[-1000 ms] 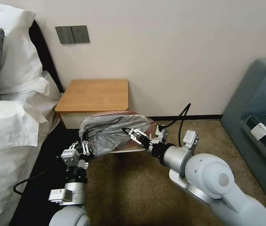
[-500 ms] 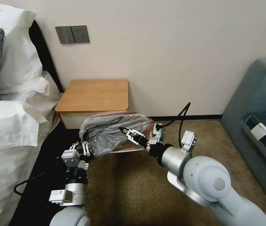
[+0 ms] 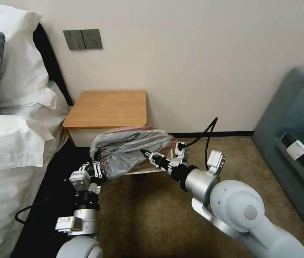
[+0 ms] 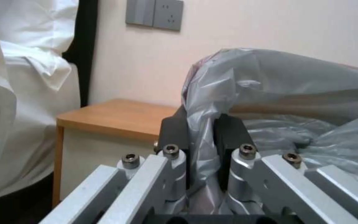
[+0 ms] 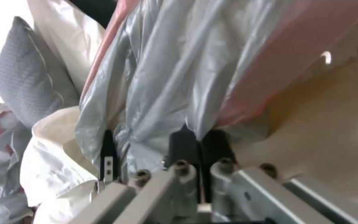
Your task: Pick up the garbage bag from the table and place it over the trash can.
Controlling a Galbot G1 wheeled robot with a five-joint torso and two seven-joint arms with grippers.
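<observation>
Two tools hold the garbage bag point(image 3: 128, 152) between them, off the table point(image 3: 107, 107) and in the air just in front of its front right corner, well above the carpet point(image 3: 148, 211). On the left, the left tool point(image 3: 95, 168) points upward at the bag's lower left end; the left wrist view shows its dark pads point(image 4: 174, 132) pinched onto a gathered fold of film. The bag spans from there to the right tool point(image 3: 148, 154), which reaches in from the right with its pads closed on the film near the pinkish-red rim point(image 5: 270, 65), as the right wrist view shows. Judged from this layout, the pick-up step is complete: the wooden table top carries nothing. Remaining work is to spread the bag mouth and seat it over the trash can point(image 3: 152, 170), of which a thin cream edge is visible just under the bag, close to the right tool; the bag cannot yet be said to be fitted on its rim. Material notes: the bag is thin, crinkly, translucent grey film, bunched into an elongated bundle with many creases, and should deform freely. The table top is smooth, flat, light brown wood with square edges.
</observation>
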